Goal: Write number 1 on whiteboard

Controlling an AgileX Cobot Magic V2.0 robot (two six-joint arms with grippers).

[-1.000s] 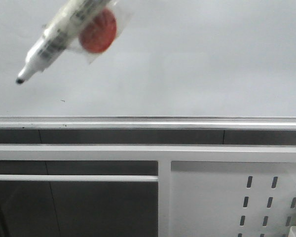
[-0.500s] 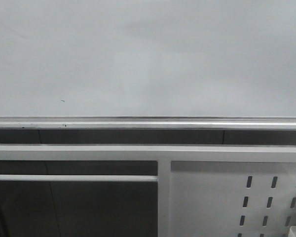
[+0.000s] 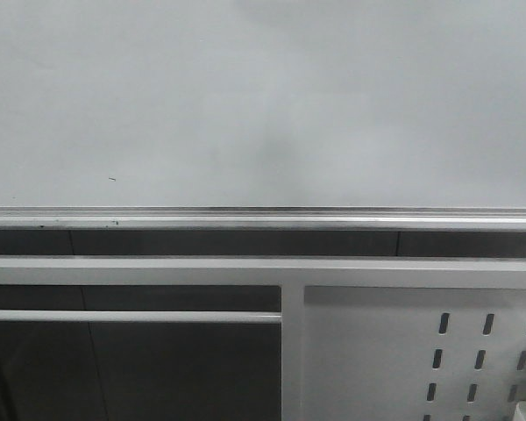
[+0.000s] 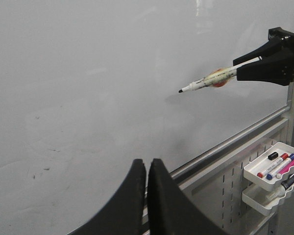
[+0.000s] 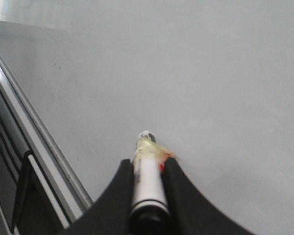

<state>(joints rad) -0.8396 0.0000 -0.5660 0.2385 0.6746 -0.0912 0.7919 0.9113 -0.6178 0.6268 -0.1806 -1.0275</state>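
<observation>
The whiteboard (image 3: 263, 96) fills the upper front view, with its silver bottom rail (image 3: 263, 216) below it. It also shows in the left wrist view (image 4: 88, 73) and the right wrist view (image 5: 196, 63). No black stroke of the number 1 shows on it. My right gripper (image 5: 148, 164) is shut on a white marker (image 5: 148, 183) with tape and a red blob near its tip. In the left wrist view the marker (image 4: 208, 81) points at the board, its tip a little off the surface. My left gripper (image 4: 147, 164) is shut and empty. Neither gripper shows in the front view.
A tiny dark speck (image 3: 112, 180) sits low on the board's left, with faint smudges (image 4: 41, 169). Below the rail is a grey frame with a slotted metal panel (image 3: 421, 351). Two white trays (image 4: 272, 169) hold several markers at the right.
A second ago the marker crossed the front view's top left. It has moved up out of that view. The board looks the same.
</observation>
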